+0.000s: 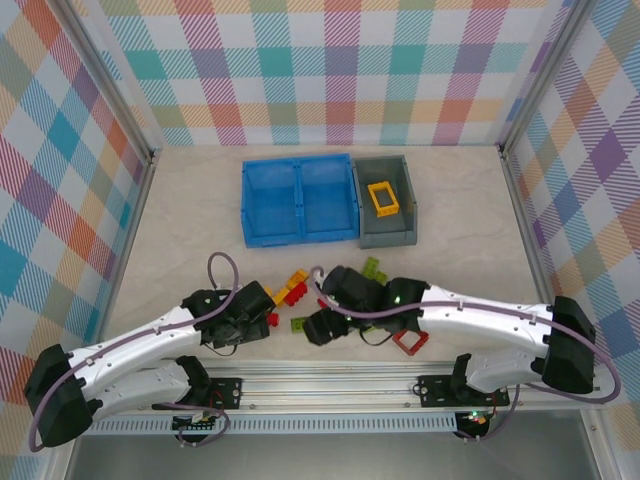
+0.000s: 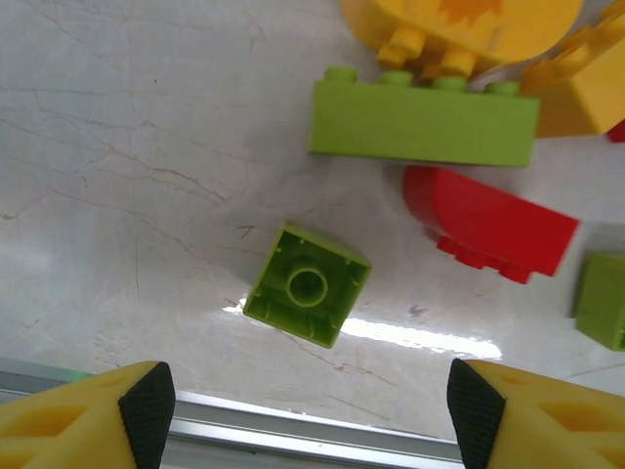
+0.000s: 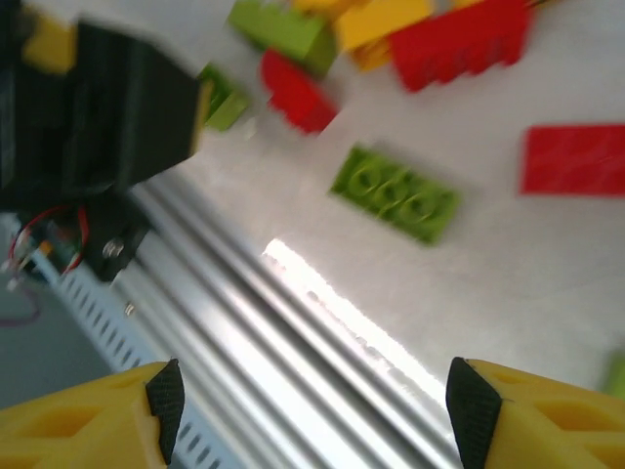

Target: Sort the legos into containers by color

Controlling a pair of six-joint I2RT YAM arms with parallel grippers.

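The legos lie loose near the table's front edge. My left gripper point(image 2: 308, 403) hangs open over a small upside-down green brick point(image 2: 308, 285); nothing is between its fingers. Beyond it lie a long green brick point(image 2: 425, 122), a red brick point(image 2: 488, 227) and a round yellow piece point(image 2: 459, 24). My right gripper point(image 3: 312, 405) is also open and holds nothing, above the front rail, with a flat green brick point(image 3: 395, 193) and a red plate point(image 3: 574, 159) ahead. From above, the left gripper point(image 1: 258, 316) and right gripper point(image 1: 322, 328) are close together. The blue bin point(image 1: 300, 232) and grey bin point(image 1: 400, 232) stand behind; a yellow frame point(image 1: 383, 198) lies in the grey one.
A red square frame point(image 1: 410, 343) lies by the right arm, and a green brick point(image 1: 375, 267) sits behind it. The aluminium rail point(image 1: 330, 378) runs along the front edge. The left arm's black wrist point(image 3: 98, 117) is close to my right gripper. Plaid walls enclose the table.
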